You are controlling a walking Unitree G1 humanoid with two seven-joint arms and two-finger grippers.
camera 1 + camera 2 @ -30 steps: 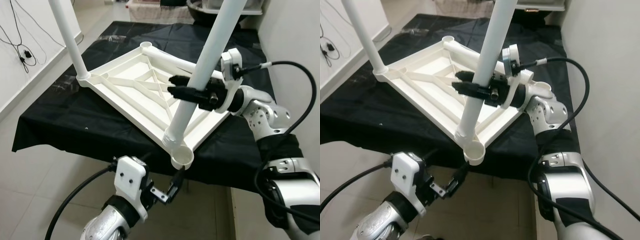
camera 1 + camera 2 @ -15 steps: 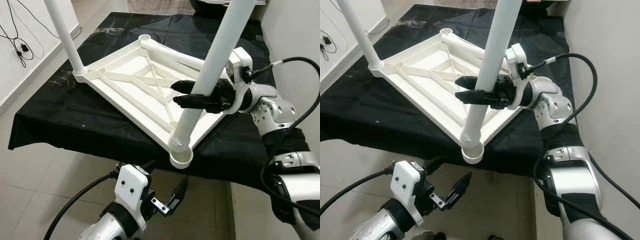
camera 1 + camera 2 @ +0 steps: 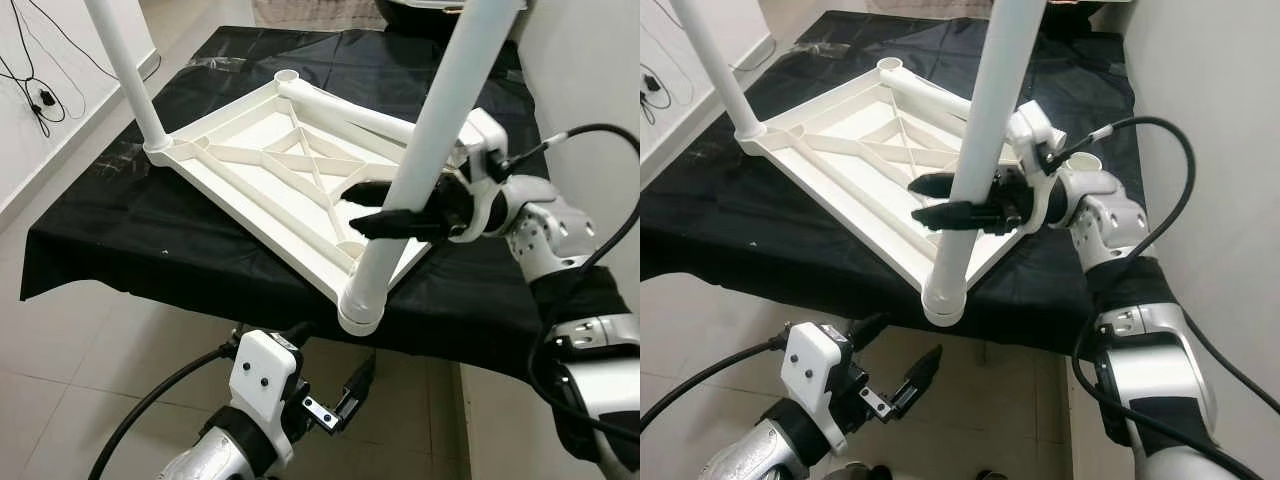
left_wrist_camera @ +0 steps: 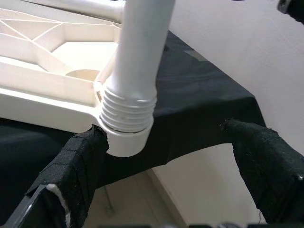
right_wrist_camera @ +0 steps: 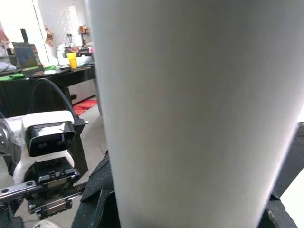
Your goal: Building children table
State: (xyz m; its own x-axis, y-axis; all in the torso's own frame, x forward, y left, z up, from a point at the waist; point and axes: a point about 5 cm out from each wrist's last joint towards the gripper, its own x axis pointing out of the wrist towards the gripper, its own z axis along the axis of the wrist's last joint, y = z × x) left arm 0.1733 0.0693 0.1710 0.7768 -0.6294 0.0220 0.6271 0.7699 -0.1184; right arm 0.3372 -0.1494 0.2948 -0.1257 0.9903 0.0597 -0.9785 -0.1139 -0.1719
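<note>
Currently two legs stand on the upturned tabletop (image 3: pixel 262 160); right claw (image 3: pixel 362 208) clamps one leg (image 3: pixel 415 170), left claw (image 3: pixel 350 393) open.

The right arm reaches in from the side, and its right gripper (image 3: pixel 372 207) has its two black fingers closed around the white leg (image 3: pixel 420 165). The left gripper (image 3: pixel 350 391) hangs low in front with its fingers spread apart, holding nothing

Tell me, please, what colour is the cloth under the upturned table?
Black. The cloth shows best in the left eye view, spread beneath the white table.
</note>
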